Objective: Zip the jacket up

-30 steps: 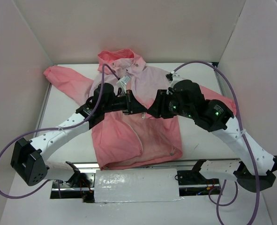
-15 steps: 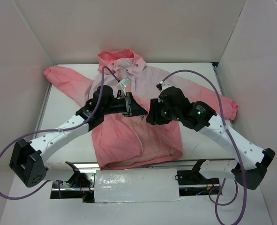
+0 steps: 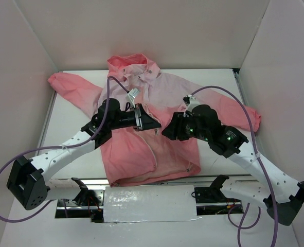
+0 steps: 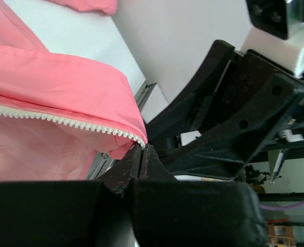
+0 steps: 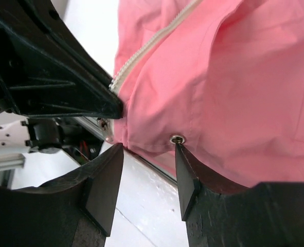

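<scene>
From here I see the thin hooded jacket [image 3: 162, 98], pale pink at the chest and coral at the hem, lying spread on the white bench [image 3: 64, 119] with its hood toward the far wall. Its front is parted low down. My left claw [image 4: 143, 149] is closed tight, pinching the lower end of the white toothed zipper [image 4: 64, 120] edge and holding that coral fabric raised. My right claw [image 5: 147, 154] stands with its jaws apart just beside it at the hem, one finger close by a small metal eyelet [image 5: 177, 138]. The two claws nearly meet over the jacket's front.
</scene>
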{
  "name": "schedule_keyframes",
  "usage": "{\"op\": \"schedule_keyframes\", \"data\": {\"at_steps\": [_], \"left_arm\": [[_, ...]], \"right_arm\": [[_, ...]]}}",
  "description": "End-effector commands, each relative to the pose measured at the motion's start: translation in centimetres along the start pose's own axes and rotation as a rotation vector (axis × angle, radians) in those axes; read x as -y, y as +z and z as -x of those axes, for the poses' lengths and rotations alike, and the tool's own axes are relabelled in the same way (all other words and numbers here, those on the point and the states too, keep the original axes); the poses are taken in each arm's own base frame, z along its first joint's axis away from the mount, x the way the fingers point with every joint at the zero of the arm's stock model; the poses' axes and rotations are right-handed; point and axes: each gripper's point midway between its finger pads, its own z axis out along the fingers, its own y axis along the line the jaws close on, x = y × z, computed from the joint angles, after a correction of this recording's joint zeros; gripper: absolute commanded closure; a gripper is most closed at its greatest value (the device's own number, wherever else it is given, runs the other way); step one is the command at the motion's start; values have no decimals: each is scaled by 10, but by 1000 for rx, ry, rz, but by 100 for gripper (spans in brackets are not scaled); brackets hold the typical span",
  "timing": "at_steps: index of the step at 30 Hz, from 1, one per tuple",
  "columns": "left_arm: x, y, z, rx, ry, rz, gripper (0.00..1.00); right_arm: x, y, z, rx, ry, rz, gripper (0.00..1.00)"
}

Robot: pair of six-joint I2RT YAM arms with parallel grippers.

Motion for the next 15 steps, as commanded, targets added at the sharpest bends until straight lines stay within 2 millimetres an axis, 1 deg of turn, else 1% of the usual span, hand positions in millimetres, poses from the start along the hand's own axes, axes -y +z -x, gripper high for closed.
{"op": "schedule_keyframes", "data": {"at_steps": [1, 6, 11, 15], "left_arm": [[38, -9, 12, 51, 55, -131, 100], [44, -11, 13, 62, 54, -158, 100], [46, -12, 11, 63, 37, -191, 100], [44, -12, 7, 60, 26, -198, 100]], "right_arm": [[-21, -2, 20, 90, 5, 144, 48], [-23, 1, 20, 104, 21, 200, 49], [-32, 1, 20, 103, 21, 258, 49], [-41, 0, 24, 132, 20, 316, 49]]}}
